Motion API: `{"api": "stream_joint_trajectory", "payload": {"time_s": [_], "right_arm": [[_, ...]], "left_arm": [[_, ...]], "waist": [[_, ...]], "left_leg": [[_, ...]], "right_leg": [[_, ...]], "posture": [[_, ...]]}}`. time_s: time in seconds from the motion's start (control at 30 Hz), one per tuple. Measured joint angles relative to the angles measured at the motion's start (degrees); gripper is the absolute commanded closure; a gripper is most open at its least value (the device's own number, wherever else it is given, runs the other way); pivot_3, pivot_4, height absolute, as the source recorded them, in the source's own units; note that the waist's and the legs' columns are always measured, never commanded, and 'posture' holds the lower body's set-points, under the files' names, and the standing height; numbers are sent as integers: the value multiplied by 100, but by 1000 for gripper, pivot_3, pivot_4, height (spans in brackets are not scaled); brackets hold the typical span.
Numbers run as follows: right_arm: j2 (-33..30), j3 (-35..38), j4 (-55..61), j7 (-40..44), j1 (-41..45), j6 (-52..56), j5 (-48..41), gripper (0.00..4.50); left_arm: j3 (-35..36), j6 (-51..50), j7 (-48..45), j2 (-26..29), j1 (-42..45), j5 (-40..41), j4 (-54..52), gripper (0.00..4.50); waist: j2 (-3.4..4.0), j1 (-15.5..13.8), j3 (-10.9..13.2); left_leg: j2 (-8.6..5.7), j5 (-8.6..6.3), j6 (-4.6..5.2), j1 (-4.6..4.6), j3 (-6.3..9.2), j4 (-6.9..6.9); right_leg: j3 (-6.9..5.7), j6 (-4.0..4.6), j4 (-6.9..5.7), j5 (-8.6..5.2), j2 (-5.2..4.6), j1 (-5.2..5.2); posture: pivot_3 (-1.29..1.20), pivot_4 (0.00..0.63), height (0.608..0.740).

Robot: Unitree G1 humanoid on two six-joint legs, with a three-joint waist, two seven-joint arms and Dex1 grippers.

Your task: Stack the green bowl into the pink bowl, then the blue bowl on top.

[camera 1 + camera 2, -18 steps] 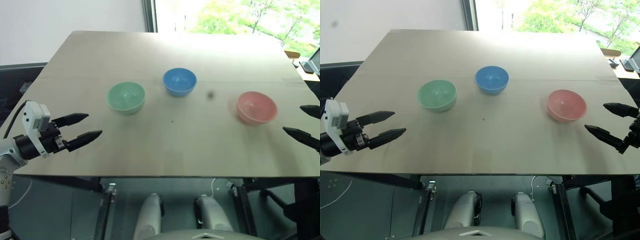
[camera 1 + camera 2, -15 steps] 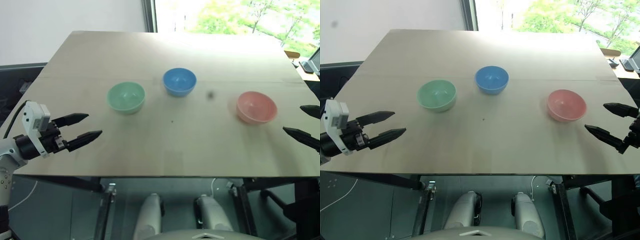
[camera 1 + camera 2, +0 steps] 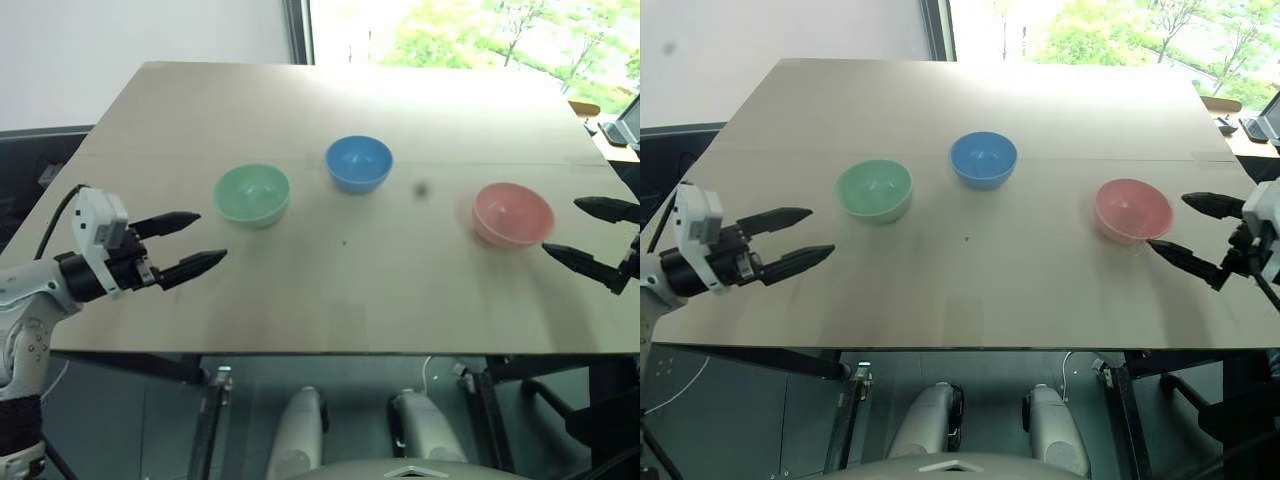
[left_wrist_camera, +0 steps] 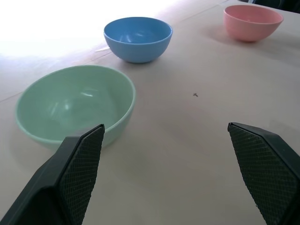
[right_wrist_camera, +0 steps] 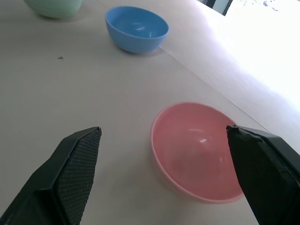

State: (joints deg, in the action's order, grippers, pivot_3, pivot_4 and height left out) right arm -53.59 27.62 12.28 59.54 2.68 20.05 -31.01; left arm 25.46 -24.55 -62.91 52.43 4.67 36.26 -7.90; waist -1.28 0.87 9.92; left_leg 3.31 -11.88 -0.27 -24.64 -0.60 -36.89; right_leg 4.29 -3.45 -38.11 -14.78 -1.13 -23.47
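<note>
Fingers of the left end effector (image 3: 205, 240) are spread wide with nothing between them, and the right end effector (image 3: 1188, 229) is likewise fully parted and empty. Ahead of the left end effector and a little toward the robot's right, near but apart from its tips, sits the small round pale mint-green plastic bowl (image 3: 252, 194), upright and empty; this arm is judged the nearer one for lifting it. Beyond that bowl, further toward the right, the bright sky-blue round plastic bowl (image 3: 359, 162) is seen. The salmon-pink round plastic bowl (image 3: 1132, 210) lies just before the right end effector, whose lower tip is close to its rim; contact cannot be told. All three stand well apart on the pale wooden tabletop (image 3: 330, 290). Behind it a white wall and a bright window with greenery are seen.
</note>
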Motion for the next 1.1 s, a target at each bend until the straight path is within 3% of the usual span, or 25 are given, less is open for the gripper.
{"api": "stream_joint_trajectory", "payload": {"time_s": [0.37, 0.73, 1.1], "right_arm": [[231, -1197, -306, -387, 654, -355, 822, 0], [484, -2338, -1100, -771, 1531, -275, 1738, 0], [562, -2625, -1401, -779, 1843, -193, 2080, 0]], "left_arm": [[-778, 72, 435, -79, 434, -499, -450, 48], [-1083, 127, -668, -408, 719, 338, -739, 48], [-1254, 183, -502, -1066, 1219, 677, -744, 48]], "waist": [[1, 0, 0], [2, 3, 0], [2, -3, 0]], "left_leg": [[-1, 0, 0, 1, 0, -4], [-1, 0, 0, -3, 0, -11], [-1, 0, 0, -6, 4, -25]], "right_leg": [[1, 0, -4, 1, 2, 0], [1, 1, -8, 1, 2, -1], [1, 0, -21, 2, 4, -1]], "posture": [[0, 150, 740], [0, 150, 740], [0, 150, 740]]}}
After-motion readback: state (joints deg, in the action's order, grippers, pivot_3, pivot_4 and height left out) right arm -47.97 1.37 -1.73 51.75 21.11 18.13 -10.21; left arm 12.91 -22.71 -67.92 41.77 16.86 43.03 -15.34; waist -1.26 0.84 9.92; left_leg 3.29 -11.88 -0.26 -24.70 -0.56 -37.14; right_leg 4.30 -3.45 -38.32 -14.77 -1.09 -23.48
